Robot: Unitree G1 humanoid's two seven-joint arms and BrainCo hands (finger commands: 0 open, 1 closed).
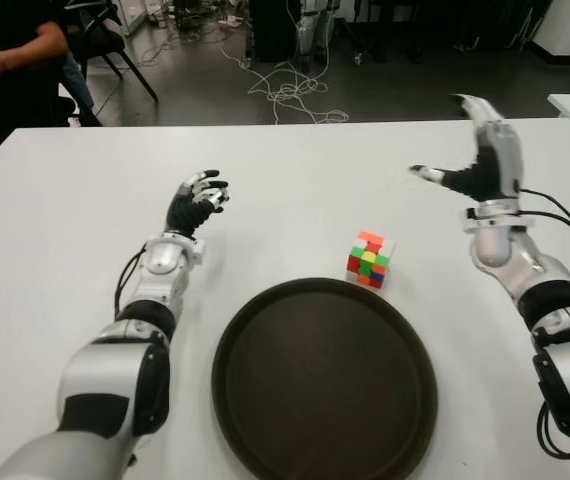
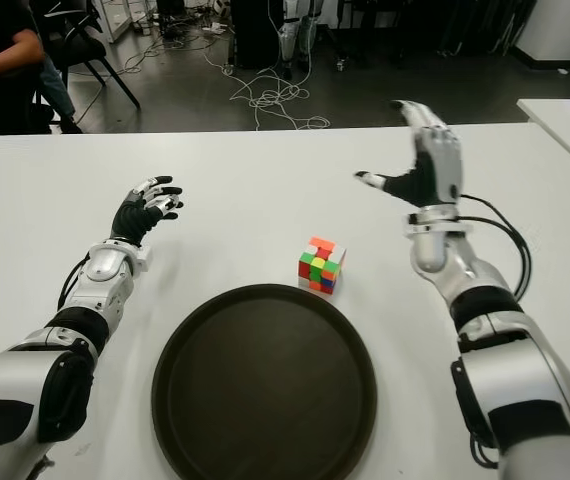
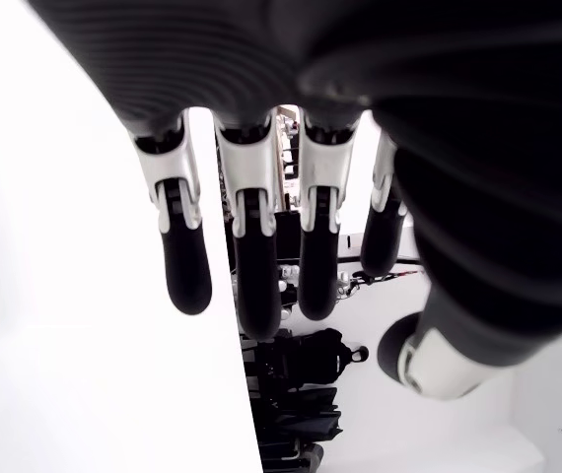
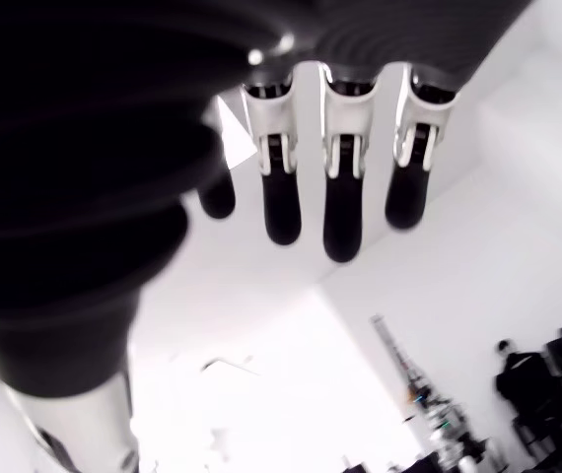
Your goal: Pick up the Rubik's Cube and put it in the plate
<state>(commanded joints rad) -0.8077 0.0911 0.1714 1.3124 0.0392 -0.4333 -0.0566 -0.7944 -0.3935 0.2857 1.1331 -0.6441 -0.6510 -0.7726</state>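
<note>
though both robot hands empty: one rubik's cube (image 1: 370, 260), one plate (image 1: 324, 380)

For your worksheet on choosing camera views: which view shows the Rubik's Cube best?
Either eye view. In the left eye view the Rubik's Cube stands whole and unobstructed on the white table, just beyond the dark plate, with three faces visible. The right eye view shows much the same. Neither wrist view shows it, only each hand's own fingers and the room beyond.

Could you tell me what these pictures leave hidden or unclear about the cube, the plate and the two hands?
- Rubik's Cube: far and underside faces hidden in both eye views; absent from both wrist views.
- Plate: near rim cut off by the eye views' lower edge.
- Right hand: raised and open beyond the cube; its height above the table is unclear.
- Left hand: touching the table or not, cannot tell.
</note>
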